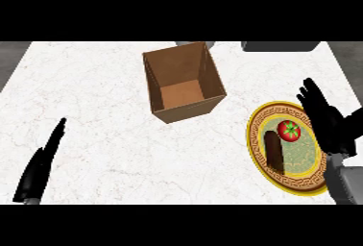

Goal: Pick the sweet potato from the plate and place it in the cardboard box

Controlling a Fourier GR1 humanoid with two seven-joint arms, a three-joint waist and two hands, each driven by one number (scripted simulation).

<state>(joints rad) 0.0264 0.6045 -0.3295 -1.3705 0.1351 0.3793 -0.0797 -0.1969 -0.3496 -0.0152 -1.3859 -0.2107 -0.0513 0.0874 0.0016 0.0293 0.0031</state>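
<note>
At the lower left the left hand (39, 168) rests on the white marble counter (106, 96), its fingers straight and held together, pointing up the view. Further right, near the far edge, the cardboard box (186, 111) stands open-topped. To its right lies the gold-rimmed plate (259, 127), which carries the sweet potato (273, 151), a dark, long piece on the plate's left half, with a red tomato (289, 130) just beside its upper end. The right hand (327, 120) hangs over the plate's right rim, fingers straight and slightly spread, holding nothing. It is right of the sweet potato and apart from it.
</note>
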